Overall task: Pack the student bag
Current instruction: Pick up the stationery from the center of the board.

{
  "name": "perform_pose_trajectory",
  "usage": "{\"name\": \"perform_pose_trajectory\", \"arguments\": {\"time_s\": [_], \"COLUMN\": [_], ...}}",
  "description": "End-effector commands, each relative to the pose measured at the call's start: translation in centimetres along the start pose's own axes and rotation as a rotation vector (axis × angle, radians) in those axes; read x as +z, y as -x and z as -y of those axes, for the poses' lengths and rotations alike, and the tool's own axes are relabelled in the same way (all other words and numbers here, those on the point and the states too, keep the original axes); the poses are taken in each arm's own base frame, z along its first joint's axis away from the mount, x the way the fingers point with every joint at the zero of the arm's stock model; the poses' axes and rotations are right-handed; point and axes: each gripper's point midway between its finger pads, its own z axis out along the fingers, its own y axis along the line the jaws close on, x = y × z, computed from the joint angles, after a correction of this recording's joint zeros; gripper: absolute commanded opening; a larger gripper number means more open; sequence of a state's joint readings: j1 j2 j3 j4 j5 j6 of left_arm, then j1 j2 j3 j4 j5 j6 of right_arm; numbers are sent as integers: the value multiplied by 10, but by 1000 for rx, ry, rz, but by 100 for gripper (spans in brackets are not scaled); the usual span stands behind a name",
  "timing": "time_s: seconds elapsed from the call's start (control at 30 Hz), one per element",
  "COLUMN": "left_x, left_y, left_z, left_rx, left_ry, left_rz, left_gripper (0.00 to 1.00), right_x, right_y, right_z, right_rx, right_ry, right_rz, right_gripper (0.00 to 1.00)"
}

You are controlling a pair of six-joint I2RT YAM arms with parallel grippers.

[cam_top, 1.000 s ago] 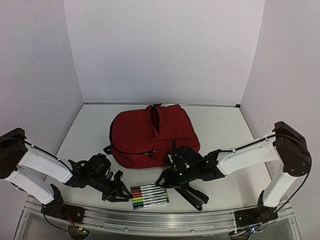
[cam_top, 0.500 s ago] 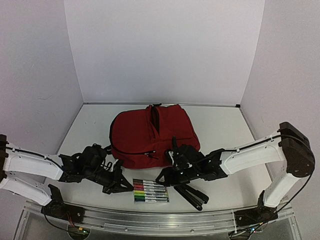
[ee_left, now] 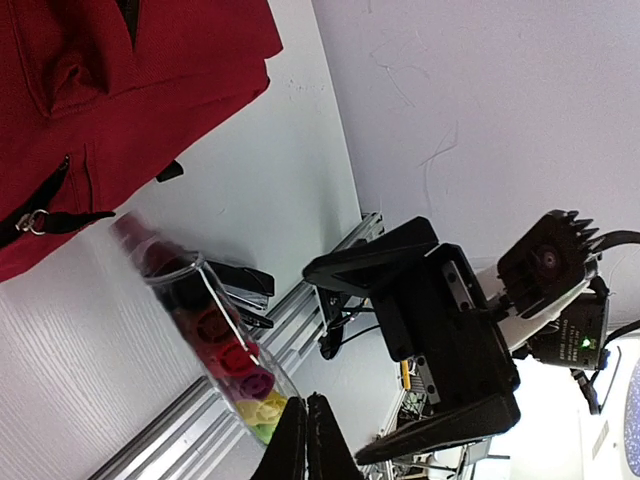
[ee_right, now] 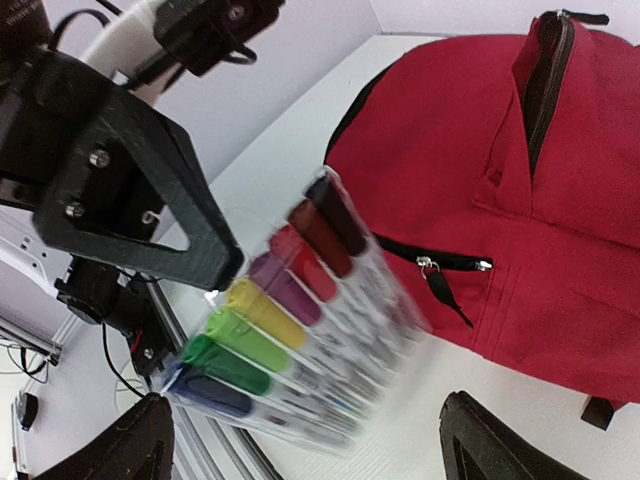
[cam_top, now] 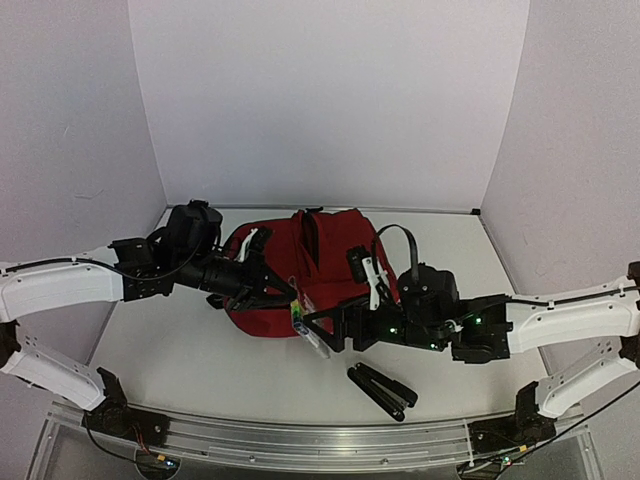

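Your left gripper is pinched tight on the marker pack, hanging it just in front of the student bag at mid-table; your right gripper stands spread wide beside it; nothing looks packed yet, so the pack has yet to go in; the bag lies flat, longer across the table, its open zipper slit pointing toward the back wall.

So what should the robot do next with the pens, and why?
Probably shut the right fingers on the marker pack. The left fingers pinch one end and hold it up beside the student bag, while the right fingers stand wide open close by it, ready to take it.
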State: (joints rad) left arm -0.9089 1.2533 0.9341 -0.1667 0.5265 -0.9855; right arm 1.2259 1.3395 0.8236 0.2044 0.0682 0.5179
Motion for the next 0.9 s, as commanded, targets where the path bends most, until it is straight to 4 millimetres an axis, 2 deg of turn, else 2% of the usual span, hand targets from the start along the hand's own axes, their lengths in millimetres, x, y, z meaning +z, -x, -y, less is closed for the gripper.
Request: {"name": "perform_pose_trajectory", "arguments": {"time_s": [0.0, 0.13, 0.3, 0.47, 0.63, 0.87], "left_x": [-10, -17, -14, -11, -10, -10], "left_y": [28, 48, 57, 61, 62, 62], "left_z": [12, 22, 39, 46, 48, 54], "left_rx": [49, 56, 92, 106, 105, 110], "left_ry": [-11, -48, -89, -111, -130, -161], "left_rz": [55, 112, 109, 101, 95, 90], "left_gripper": [0, 0, 0, 0, 0, 0], "right_x": [-18, -13, 5, 29, 52, 68], "right_y": [36, 36, 38, 43, 45, 47], "right_z": [-11, -8, -6, -9, 11, 9], "right_rx": [-16, -31, -116, -183, -169, -162], "right_ry": [43, 25, -37, -100, -257, -401], "right_rz": [178, 193, 199, 217, 260, 334], "right_gripper": [95, 98, 98, 98, 98, 98]}}
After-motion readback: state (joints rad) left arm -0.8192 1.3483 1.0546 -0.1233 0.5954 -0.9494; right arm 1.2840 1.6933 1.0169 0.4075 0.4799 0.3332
